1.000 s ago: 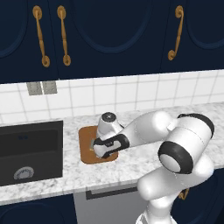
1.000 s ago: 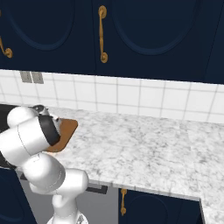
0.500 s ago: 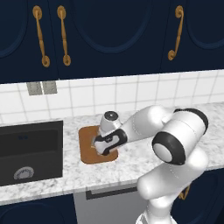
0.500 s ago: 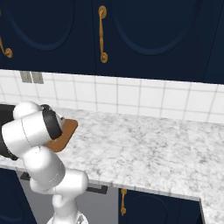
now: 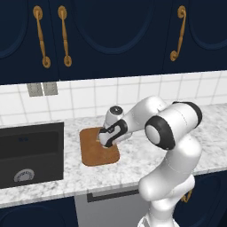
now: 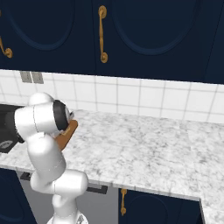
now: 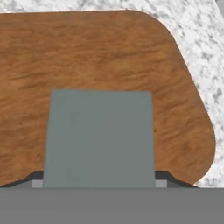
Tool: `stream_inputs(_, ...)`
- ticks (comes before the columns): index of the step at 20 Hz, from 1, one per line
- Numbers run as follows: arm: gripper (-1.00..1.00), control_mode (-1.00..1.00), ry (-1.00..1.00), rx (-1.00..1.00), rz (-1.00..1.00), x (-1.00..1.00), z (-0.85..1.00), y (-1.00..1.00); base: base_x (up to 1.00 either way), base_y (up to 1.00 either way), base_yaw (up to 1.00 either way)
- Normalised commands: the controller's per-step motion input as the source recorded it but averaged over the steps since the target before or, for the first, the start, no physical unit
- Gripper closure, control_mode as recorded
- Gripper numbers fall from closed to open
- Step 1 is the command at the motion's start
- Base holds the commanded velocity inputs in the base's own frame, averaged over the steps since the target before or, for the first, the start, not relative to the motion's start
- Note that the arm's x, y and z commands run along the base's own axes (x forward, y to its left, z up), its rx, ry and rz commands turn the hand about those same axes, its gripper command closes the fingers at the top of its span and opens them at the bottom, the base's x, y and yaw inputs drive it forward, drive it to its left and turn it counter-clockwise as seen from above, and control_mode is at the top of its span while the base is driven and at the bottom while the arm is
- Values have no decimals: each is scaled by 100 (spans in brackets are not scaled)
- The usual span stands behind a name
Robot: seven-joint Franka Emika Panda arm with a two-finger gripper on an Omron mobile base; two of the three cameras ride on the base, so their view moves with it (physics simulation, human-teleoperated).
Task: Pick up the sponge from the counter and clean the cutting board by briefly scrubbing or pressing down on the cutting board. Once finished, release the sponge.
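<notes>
Two steps look done: sponge [image 7: 99, 135] picked up and brought down over the cutting board [image 5: 95, 153], likely pressing. Left: finish scrub, let go. Gripper [image 5: 105, 142] jaws pinching the sponge, sides hidden. Sponge shows flat grey-green scouring top, squarish, sitting over brown wood-grain board on the marble counter [image 5: 146, 155], right of sink [image 5: 31, 153].

counter [image 5: 133, 166]: white-and-grey speckled marble, run along the tiled wall. cutting board [image 5: 93, 153] is laid flat directly on it, just right of the black sink basin [image 5: 31, 153], which is set into the worktop. grey-topped sponge [image 7: 99, 138] is seen on the board.
</notes>
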Motion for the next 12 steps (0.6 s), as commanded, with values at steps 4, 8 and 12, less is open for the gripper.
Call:
stream_inputs(4,100,-100,0,0,0,45,0,4,0,0,0)
stream_inputs(8,100,-100,0,0,-3,8,-1,13,0,0,0)
stream_inputs(12,100,-100,0,0,-4,-52,0,1,0,0,0)
